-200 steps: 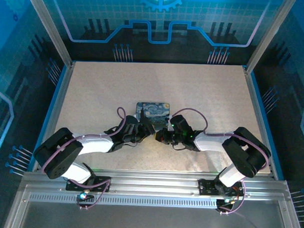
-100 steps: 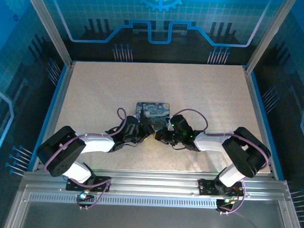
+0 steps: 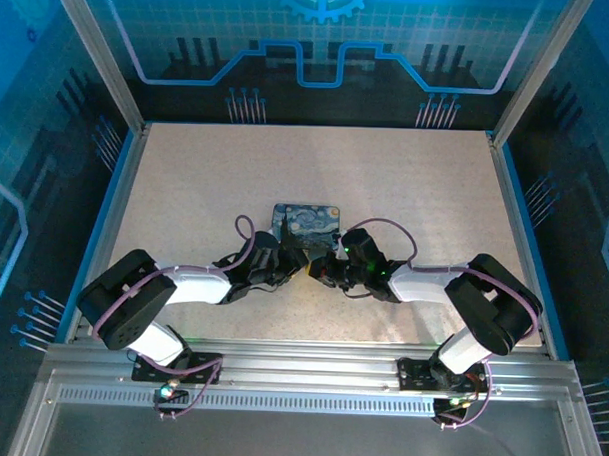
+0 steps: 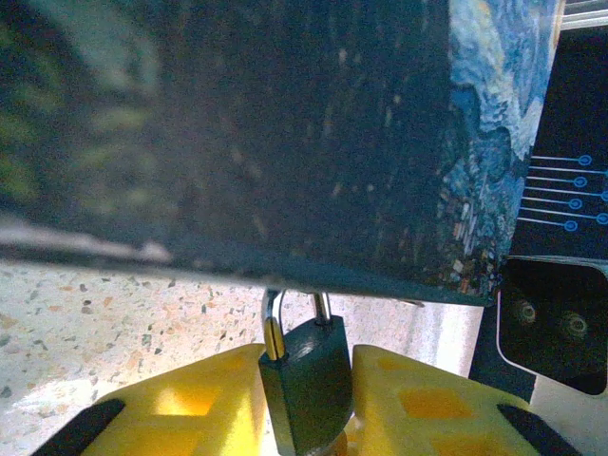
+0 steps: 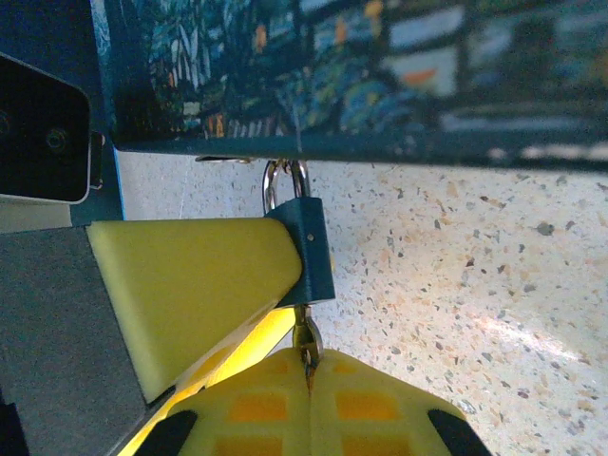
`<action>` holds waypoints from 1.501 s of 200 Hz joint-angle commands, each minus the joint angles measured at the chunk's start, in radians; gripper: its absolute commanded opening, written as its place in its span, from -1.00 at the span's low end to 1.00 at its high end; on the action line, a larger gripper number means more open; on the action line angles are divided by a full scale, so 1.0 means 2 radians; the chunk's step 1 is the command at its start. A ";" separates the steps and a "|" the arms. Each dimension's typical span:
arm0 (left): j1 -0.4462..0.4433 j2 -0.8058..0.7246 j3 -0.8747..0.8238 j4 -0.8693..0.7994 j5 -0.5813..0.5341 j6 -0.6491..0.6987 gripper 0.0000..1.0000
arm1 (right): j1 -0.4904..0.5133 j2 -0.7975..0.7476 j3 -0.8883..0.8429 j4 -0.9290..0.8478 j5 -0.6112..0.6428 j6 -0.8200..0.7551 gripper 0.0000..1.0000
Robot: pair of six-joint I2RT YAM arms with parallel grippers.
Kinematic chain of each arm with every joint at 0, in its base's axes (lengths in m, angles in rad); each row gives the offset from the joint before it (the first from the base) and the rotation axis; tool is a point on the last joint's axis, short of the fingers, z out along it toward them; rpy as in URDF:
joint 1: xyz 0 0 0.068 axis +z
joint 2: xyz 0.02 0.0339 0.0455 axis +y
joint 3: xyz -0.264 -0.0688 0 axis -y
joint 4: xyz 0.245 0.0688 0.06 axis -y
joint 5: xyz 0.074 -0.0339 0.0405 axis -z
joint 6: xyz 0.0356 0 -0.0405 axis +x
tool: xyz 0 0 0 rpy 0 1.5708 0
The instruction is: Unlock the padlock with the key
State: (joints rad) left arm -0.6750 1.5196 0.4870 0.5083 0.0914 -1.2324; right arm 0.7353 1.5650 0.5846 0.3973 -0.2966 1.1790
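Padlock (image 4: 306, 385) sits pinched between left end effector (image 4: 306, 366) pads.

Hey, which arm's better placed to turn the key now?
Right. The right gripper pinches the key at the bottom end of the padlock, while the left gripper has its pads either side of the lock body, likely steadying it.
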 commanded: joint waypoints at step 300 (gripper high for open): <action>-0.006 -0.051 0.027 -0.080 -0.011 -0.023 -0.83 | 0.003 -0.273 -0.016 -0.199 0.160 -0.388 0.29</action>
State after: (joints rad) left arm -0.6807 1.4643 0.4988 0.4072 0.0826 -1.2591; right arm 0.7303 1.0821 0.5758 0.0235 -0.0689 0.6014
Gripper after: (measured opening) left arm 0.120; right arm 0.628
